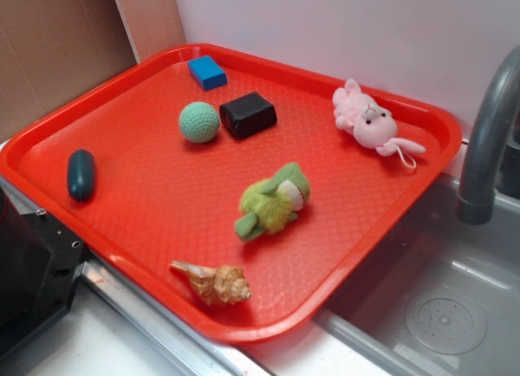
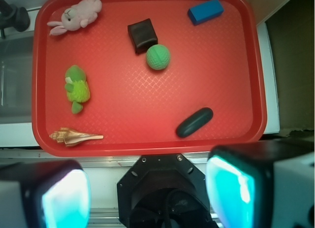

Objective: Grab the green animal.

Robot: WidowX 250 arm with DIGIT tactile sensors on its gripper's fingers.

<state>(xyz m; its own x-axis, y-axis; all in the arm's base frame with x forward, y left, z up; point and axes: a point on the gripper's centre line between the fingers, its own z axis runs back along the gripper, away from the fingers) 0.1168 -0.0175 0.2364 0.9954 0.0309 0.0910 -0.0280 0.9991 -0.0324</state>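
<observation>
Toys are laid out on a red tray (image 1: 97, 222).
The green animal (image 1: 274, 202) is found in the tray near a shell (image 1: 213, 282), with a knitted ball (image 1: 199, 122), a pink bunny (image 1: 367, 120) and blocks farther off. Only the wrist view shows the gripper (image 2: 147, 191): it is spread wide, holds nothing, and is kept well apart from the animal.

Gripper (image 2: 147, 191), wrist view: 2 blurred grey fingers with glowing cyan pads (image 2: 65, 198), lower left and lower right of frame, set wide apart, nothing between them. Black octagonal mount at bottom centre. Pointing straight down.
</observation>
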